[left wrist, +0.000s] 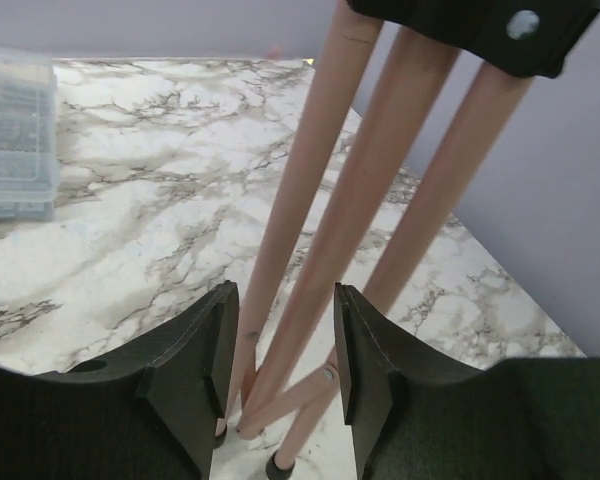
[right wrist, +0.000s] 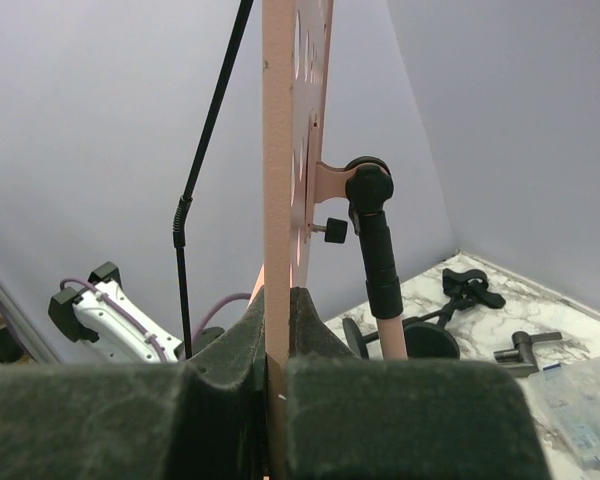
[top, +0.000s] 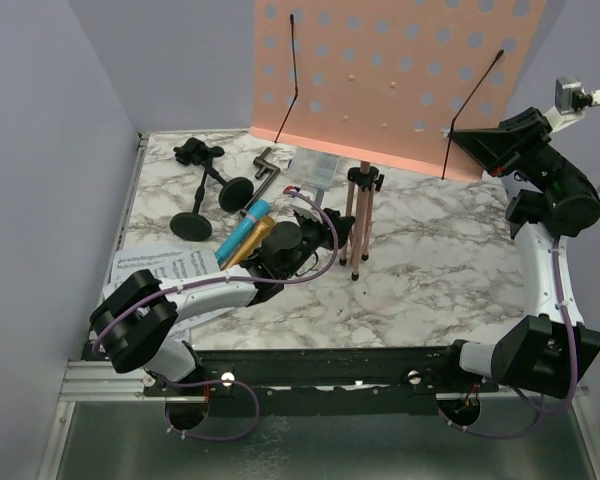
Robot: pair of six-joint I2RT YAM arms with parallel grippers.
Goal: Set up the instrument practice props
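Note:
The pink perforated music rack (top: 400,70) stands upright at the back on its rose-gold tripod legs (top: 357,225). My right gripper (top: 465,140) is shut on the rack's lower right edge (right wrist: 278,150). My left gripper (top: 325,235) is low at the tripod legs (left wrist: 380,180), and its fingers (left wrist: 205,350) are still part open. A blue microphone (top: 242,232) and a gold microphone (top: 254,242) lie side by side just left of that gripper. Two black round-based poles (top: 202,195) lie at the back left. White printed music pages (top: 160,265) lie flat under the left arm.
A small clear plastic box (top: 312,170) sits behind the tripod, beside a grey metal T-shaped part (top: 268,168). A black clip (top: 195,152) lies in the back left corner. Purple walls close in the marble table (top: 430,270) on three sides.

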